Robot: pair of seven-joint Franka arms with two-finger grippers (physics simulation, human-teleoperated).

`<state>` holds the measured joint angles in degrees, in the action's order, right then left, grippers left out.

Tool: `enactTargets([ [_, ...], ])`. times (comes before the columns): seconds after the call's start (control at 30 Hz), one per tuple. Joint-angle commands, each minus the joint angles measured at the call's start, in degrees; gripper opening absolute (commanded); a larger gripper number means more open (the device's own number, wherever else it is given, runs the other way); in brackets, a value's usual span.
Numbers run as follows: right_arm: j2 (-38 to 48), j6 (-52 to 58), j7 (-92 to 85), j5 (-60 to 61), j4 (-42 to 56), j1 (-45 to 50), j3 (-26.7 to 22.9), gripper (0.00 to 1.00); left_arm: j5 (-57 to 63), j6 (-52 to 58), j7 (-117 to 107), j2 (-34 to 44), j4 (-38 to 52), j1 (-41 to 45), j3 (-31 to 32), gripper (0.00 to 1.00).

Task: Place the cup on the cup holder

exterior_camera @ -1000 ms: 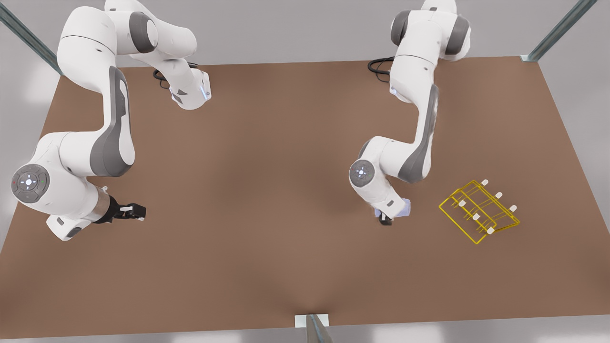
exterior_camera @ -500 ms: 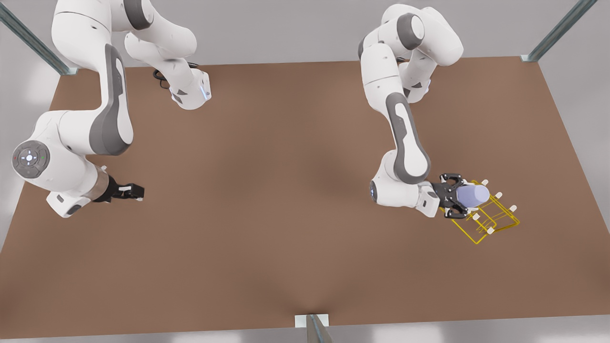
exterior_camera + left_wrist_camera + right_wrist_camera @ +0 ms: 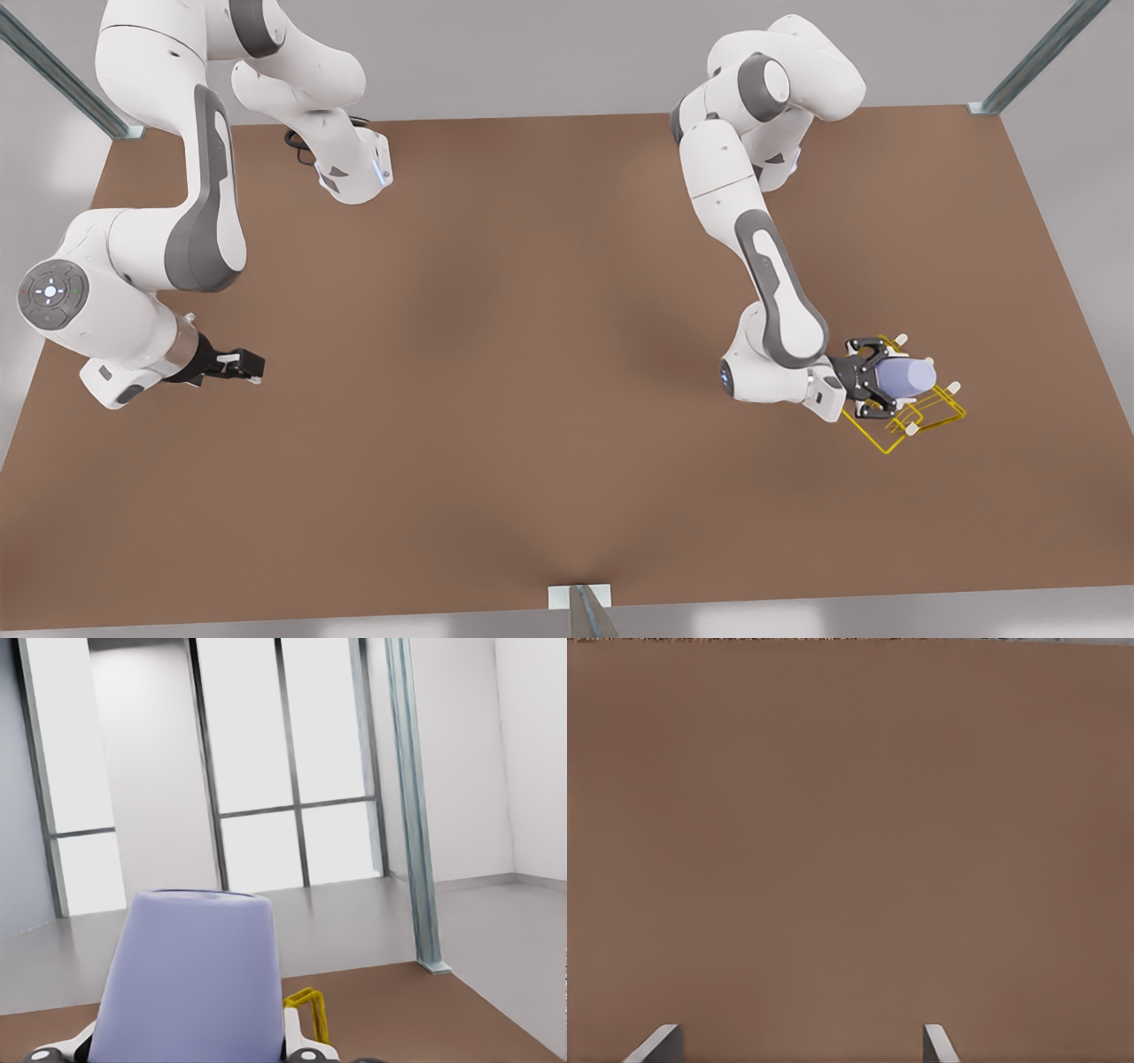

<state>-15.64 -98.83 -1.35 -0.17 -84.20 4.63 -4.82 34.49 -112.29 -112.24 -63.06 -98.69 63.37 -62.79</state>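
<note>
The pale lavender-blue cup (image 3: 910,378) is upside down in my left gripper (image 3: 879,382), which is shut on it at the front view's right. It hangs over the yellow wire cup holder (image 3: 935,415), among the white-capped prongs; contact with a prong cannot be judged. In the left wrist view the cup (image 3: 190,979) sits between the fingers with a loop of the holder (image 3: 307,1007) just behind it. My right gripper (image 3: 245,364) waits low over the table at the front view's left, open, with its fingertips (image 3: 657,1043) wide apart over bare brown tabletop.
The brown table (image 3: 496,354) carries both arm bases (image 3: 354,173) along its far edge. Metal frame posts (image 3: 1032,58) stand at the far corners, and another post (image 3: 585,611) at the near edge's middle.
The left gripper carried the cup from the table beside the holder to above it, then a little further toward the front view's right. The right arm shifted only slightly.
</note>
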Motion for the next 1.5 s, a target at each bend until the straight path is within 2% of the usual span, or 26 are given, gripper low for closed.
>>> enactTargets([
  [0.0,-0.01,-0.22,0.21,-0.27,0.44,0.11,-0.01,1.00,0.05,-1.44,-5.09,-0.04,-0.01,-0.61,0.47,0.71],
  [0.23,-0.36,0.04,0.38,0.09,0.97,0.03,-0.01,1.00,0.14,-1.44,-6.24,-1.27,-0.19,-0.88,1.26,0.71],
  [0.5,-0.36,0.04,0.47,-0.09,0.88,0.03,-0.10,1.00,-0.04,-1.71,-6.24,-0.13,-5.81,3.16,1.26,0.71],
  [0.93,-0.45,0.04,0.47,0.09,0.88,-0.15,-0.10,1.00,-2.24,-1.36,-8.00,-0.92,-5.37,4.22,1.88,0.76],
  [0.97,-0.45,0.04,0.47,0.09,0.88,-0.06,-0.10,1.00,-2.24,-1.53,-8.26,-0.92,-5.28,4.22,1.88,0.96],
  [1.0,-0.45,0.04,0.47,0.09,0.88,-0.06,-0.10,1.00,-2.15,-1.53,-9.13,-1.19,-5.28,4.13,1.88,1.00],
  [1.13,-0.45,-0.05,0.47,0.09,0.88,-0.06,-0.10,1.00,-1.89,-0.83,-8.70,-1.01,-5.37,4.48,1.79,1.00],
  [1.17,-0.45,-0.05,0.47,0.09,0.88,-0.15,-0.10,1.00,-1.71,-0.13,-8.17,1.36,-5.46,5.27,1.70,1.00],
  [1.2,-0.45,-0.05,0.47,0.09,0.88,-0.06,-0.10,1.00,-1.53,3.73,-5.29,7.06,-5.02,6.77,1.79,1.00],
  [1.23,-0.45,-0.05,0.38,0.09,0.88,-0.15,-0.10,1.00,-4.60,15.32,18.94,18.30,-4.06,11.42,3.37,1.00],
  [1.27,-0.45,-0.05,0.47,0.09,0.88,-0.06,-0.10,1.00,-11.55,29.91,44.43,25.97,5.59,13.36,3.99,1.00],
  [1.3,-0.45,-0.05,0.38,0.09,0.88,-0.06,-0.10,1.00,-16.38,43.98,71.94,25.79,18.52,13.18,6.88,1.00],
  [1.33,-0.45,-0.05,0.38,0.09,0.88,-0.06,-0.10,1.00,-24.02,50.93,94.89,26.15,27.84,12.66,6.62,1.00],
  [1.37,-0.45,-0.05,0.38,0.09,0.88,-0.06,-0.10,1.00,-28.95,54.36,109.31,27.02,31.01,10.99,6.62,1.00],
  [1.4,-0.45,-0.05,0.38,0.09,0.88,-0.06,-0.10,1.00,-31.41,54.81,125.31,31.16,31.37,9.41,6.80,1.00],
  [1.43,-0.45,-0.05,0.38,0.00,0.88,-0.06,-0.10,1.00,-39.93,56.03,129.99,32.03,32.50,3.97,6.80,1.00],
  [1.47,-0.54,-0.05,0.38,0.00,0.88,-0.06,-0.10,1.00,-46.17,57.88,129.99,35.19,33.91,-2.53,10.12,1.00],
])
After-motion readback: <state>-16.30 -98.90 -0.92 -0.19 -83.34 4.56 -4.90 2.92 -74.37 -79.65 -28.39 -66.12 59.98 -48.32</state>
